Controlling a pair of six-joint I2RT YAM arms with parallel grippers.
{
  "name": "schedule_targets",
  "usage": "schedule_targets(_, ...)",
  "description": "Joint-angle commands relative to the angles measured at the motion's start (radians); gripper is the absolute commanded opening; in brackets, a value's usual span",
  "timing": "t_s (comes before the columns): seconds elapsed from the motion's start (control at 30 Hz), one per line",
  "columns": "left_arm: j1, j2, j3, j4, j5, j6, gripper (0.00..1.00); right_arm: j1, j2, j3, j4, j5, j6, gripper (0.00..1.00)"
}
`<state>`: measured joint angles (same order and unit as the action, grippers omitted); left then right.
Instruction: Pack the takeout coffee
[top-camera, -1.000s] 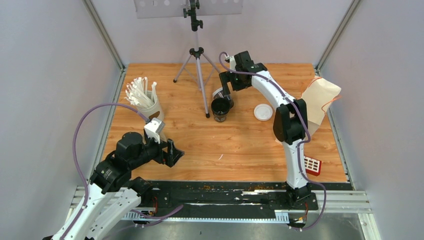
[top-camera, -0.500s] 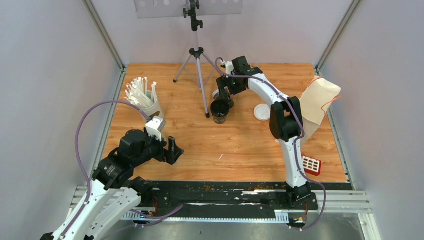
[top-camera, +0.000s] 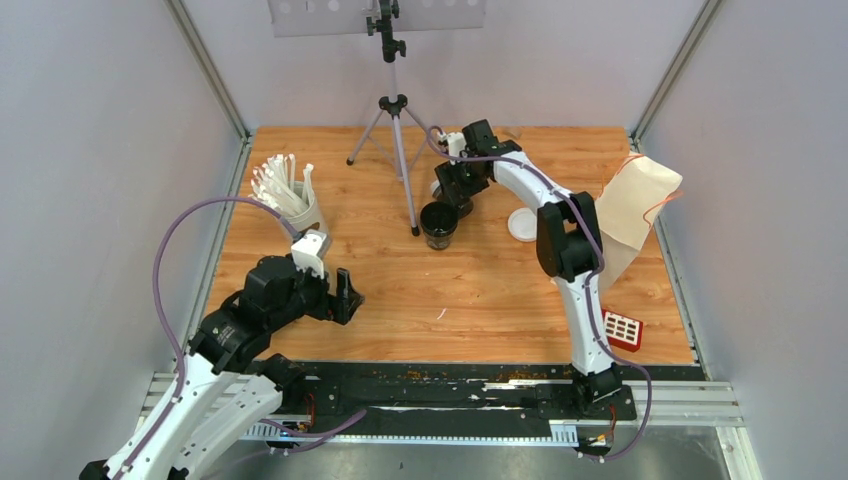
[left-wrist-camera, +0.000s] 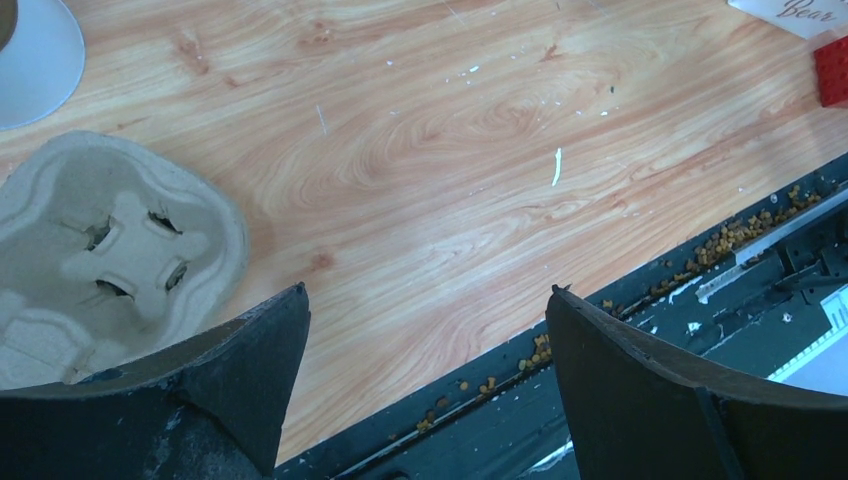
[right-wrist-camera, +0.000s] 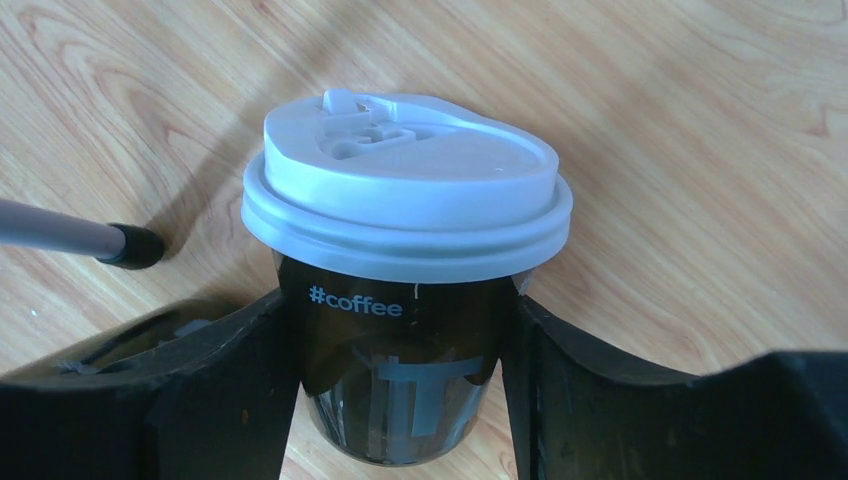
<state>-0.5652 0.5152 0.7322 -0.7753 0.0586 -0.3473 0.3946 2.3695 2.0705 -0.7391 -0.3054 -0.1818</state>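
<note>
the right gripper (right-wrist-camera: 400, 330) pinches the lidded black cup (right-wrist-camera: 405, 210) by its sides at the far centre of the table (right-wrist-camera: 700, 150), right of the tripod foot (right-wrist-camera: 135, 247), while the left gripper (left-wrist-camera: 428, 295) hangs spread wide at the near left.

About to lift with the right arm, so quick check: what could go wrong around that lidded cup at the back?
1. The right claw brackets the lidded cup on its plastic wall just under the lid; a hard squeeze could buckle it and pop the lid.
2. The lidless cup and a tripod foot stand close beside it; a sideways swing could knock them.
</note>
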Motion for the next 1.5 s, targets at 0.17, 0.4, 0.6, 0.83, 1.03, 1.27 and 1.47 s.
schedule_targets(0.17, -0.002, 0.149, 0.263, -0.086, 0.044, -0.08, 0.89, -0.02, -0.332, -0.178, 0.049, 0.071, -0.067, 0.61)
schedule_targets(0.4, -0.002, 0.27, 0.437, 0.064, 0.17, -0.3, 0.81, 0.0, -0.691, -0.444, 0.182, 0.008, -0.06, 0.61)
schedule_targets(0.6, -0.002, 0.338, 0.472, 0.314, 0.279, -0.554, 0.78, 0.128, -1.019, -0.766, 0.455, -0.131, -0.119, 0.62)
schedule_targets(0.83, -0.001, 0.35, 0.487, 0.395, 0.278, -0.565, 0.85, 0.321, -1.205, -0.932, 0.628, -0.136, -0.135, 0.64)
schedule_targets(1.03, -0.001, 0.382, 0.439, 0.418, 0.332, -0.596, 0.8, 0.36, -1.209, -0.934, 0.634, -0.114, -0.181, 0.64)
schedule_targets(1.27, 0.016, 0.408, 0.411, 0.448, 0.314, -0.63, 0.71, 0.365, -1.203, -0.957, 0.655, -0.138, -0.233, 0.63)
schedule_targets(1.47, 0.048, 0.407, 0.4, 0.409, 0.28, -0.623, 0.69, 0.364, -1.21, -0.985, 0.679, -0.141, -0.264, 0.63)
